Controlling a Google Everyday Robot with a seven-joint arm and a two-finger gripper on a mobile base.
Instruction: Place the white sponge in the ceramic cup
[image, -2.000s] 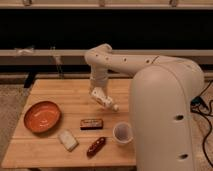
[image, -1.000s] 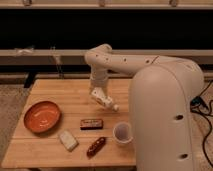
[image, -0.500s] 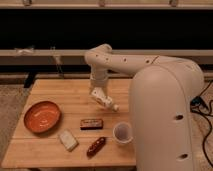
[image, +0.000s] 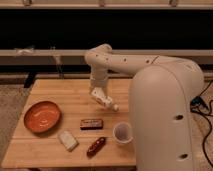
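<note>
The white sponge (image: 67, 140) lies flat near the front edge of the wooden table (image: 60, 92), just right of the orange plate. The ceramic cup (image: 122, 133) stands upright at the front right, close to the robot's white body. My gripper (image: 108, 102) hangs over the middle of the table, pointing straight down. It is open and holds nothing. It sits well behind the sponge and a little behind and left of the cup.
An orange plate (image: 42, 116) sits at the left. A dark bar (image: 91, 123) lies between gripper and sponge, and a reddish-brown bar (image: 96, 145) lies at the front between sponge and cup. The robot's bulky white body (image: 167, 120) fills the right side.
</note>
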